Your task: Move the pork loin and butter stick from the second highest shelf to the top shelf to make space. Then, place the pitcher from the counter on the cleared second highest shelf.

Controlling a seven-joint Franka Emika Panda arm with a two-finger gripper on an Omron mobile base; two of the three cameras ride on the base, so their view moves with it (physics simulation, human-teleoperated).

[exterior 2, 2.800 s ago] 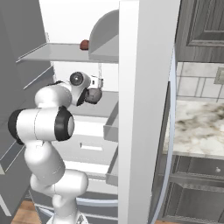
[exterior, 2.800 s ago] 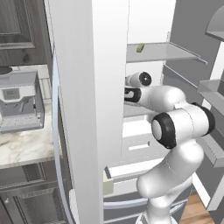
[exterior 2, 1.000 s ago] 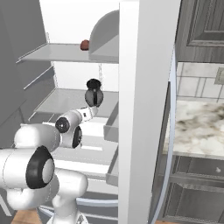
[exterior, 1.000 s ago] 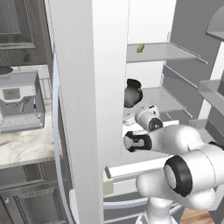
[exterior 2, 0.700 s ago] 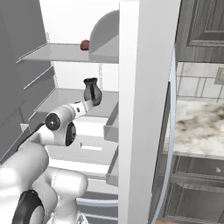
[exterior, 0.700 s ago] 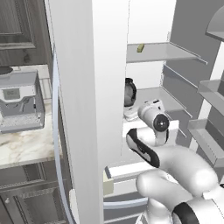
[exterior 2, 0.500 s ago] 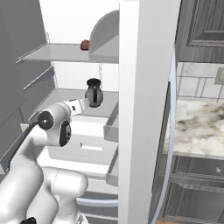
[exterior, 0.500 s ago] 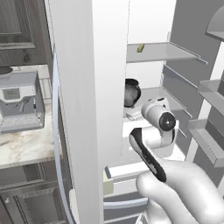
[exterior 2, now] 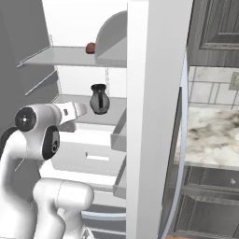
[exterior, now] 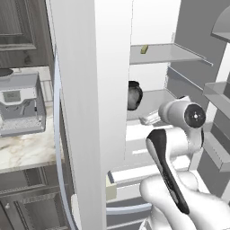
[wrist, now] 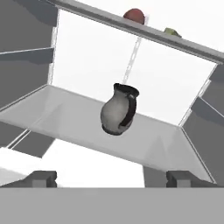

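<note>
The dark pitcher [wrist: 119, 111] stands on the second highest shelf [wrist: 61, 114], free of any grip. My gripper [wrist: 113, 179] is open and empty, drawn back in front of that shelf, with its fingertips [wrist: 42, 178] well short of the pitcher. From the right base view the pitcher [exterior 2: 99, 98] sits just right of my hand. Up on the top shelf [wrist: 98, 16] lie the reddish pork loin [wrist: 134, 15] and the pale butter stick [wrist: 172, 31]. The left base view has the butter stick [exterior: 143, 49] on the top shelf and the pitcher [exterior: 134, 95] half hidden by the fridge door.
The open fridge door [exterior: 90, 112] stands as a tall white slab between the fridge interior and the marble counter [exterior: 22, 150], which carries a grey coffee machine [exterior: 20, 105]. Door bins [exterior: 220, 94] line the right side. White drawers [exterior 2: 93, 154] sit below the shelves.
My hand has pulled back out of the second highest shelf and the arm has folded down toward the base. The pitcher stays on the shelf where it was left.
</note>
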